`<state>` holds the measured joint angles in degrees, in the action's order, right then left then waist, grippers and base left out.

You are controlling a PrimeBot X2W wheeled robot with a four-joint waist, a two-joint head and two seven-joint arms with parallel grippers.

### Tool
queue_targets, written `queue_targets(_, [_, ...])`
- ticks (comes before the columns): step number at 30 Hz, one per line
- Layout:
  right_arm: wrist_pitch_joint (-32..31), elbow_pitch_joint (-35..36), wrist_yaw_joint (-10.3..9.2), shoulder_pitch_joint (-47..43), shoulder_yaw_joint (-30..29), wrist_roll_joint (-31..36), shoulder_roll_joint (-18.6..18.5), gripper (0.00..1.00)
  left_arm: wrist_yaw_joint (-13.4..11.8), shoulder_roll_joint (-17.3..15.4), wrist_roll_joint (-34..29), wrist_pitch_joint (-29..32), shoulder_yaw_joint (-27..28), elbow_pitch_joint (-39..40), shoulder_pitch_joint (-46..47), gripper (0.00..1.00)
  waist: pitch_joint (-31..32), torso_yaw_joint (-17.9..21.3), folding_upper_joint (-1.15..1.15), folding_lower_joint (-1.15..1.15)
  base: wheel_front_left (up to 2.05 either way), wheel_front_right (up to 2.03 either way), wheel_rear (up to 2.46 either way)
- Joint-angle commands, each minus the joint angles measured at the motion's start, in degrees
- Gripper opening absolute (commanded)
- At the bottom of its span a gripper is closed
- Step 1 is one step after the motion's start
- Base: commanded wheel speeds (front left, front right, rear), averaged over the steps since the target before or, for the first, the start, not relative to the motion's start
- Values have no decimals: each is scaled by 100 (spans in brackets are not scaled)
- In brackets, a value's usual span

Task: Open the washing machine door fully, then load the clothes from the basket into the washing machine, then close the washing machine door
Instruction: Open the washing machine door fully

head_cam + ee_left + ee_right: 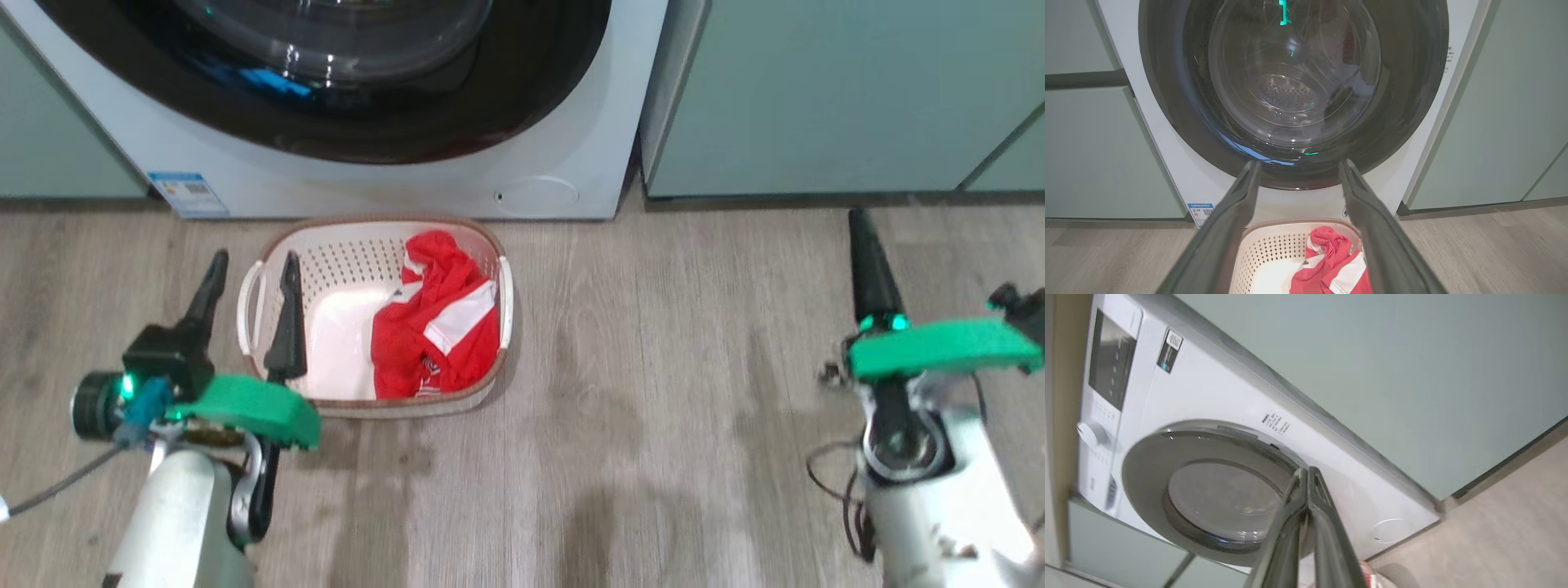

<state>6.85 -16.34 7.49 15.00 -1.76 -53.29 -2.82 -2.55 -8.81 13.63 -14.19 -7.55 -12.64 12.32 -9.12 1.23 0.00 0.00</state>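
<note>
**Door shut, lying ahead-left of the clenched right gripper**

- Washer (588,147): dead ahead of the left gripper (254,260). It is ahead and well off to the left of the right gripper (861,237), which faces the cabinets (816,98).
- Door (1294,81): closed flat on the washer front. It is round, so it has no long axis.
  - In the left wrist view the ring's lower edge sits just beyond the left fingertips.
  - In the right wrist view the right tips line up with the ring's cabinet-side edge. A grey recess on that edge may be the pull; can't confirm.
  - If it is the pull, the hinge is on the far side. My read: the right arm opens the door, though the left is nearer the door centre.
- Floor (653,408): bare between the grippers and ahead of the right one up to the cabinet base, so there is room to swing in leftward.
- Basket (351,269): on the floor just in front of the washer, below the door.
  - Its long axis looks to run across, handle to handle.
  - In the head view the left fingers straddle its left handle; can't tell their height above it.
  - It sits under the door's swing path and probably clears it.
- Clothes (437,327): in the basket's right half, to the right of the left gripper and well left of the right one.
- Grippers: the left is spread wide and empty. The right is clenched, fingers touching, with nothing between them.
</note>
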Motion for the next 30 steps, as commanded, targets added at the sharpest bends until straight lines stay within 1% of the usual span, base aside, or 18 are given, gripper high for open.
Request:
queue_targets(1, [-67, 151, 0, 366, 93, -383, -6, 0, -18, -158, 24, -47, 164, 244, 332, 100, -183, -31, 0, 0, 0, 0, 0])
queue_targets(5, [-389, 57, 0, 903, -69, -1833, -6, 0, -1, -169, 42, -51, 161, 390, 543, 100, -572, -95, 0, 0, 0, 0, 0])
queue_targets(9, [-854, -139, 0, 1513, -285, -2838, -6, 0, 26, -160, 57, -59, 153, 524, 759, 100, -960, -176, 0, 0, 0, 0, 0])
queue_targets(10, [-1107, -291, 0, 1838, -399, -3182, -10, 0, 46, -145, 59, -63, 137, 577, 860, 100, -1129, -221, 0, 0, 0, 0, 0])
queue_targets(11, [-1218, -389, 0, 2001, -448, -3306, -32, 0, 56, -134, 57, -66, 126, 595, 905, 100, -1194, -244, 0, 0, 0, 0, 0])
queue_targets(13, [-1450, -628, 0, 2331, -500, -3508, -85, 0, 69, -101, 47, -69, 95, 634, 990, 100, -1327, -292, 0, 0, 0, 0, 0])
queue_targets(19, [-1939, -1405, 0, 3353, -447, -3702, -294, 0, 146, -12, 26, -76, 5, 671, 1259, 100, -1644, -459, 0, 0, 0, 0, 0])
queue_targets(24, [-2280, -2016, 0, 4184, -294, -3704, -433, 0, 216, 42, -3, -79, -38, 699, 1450, 100, -1859, -592, 0, 0, 0, 0, 0])
queue_targets(30, [-2659, -2568, 0, 5057, -109, -3670, -541, 0, 299, 113, -70, -80, -92, 734, 1587, 100, -2043, -731, 0, 0, 0, 0, 0])
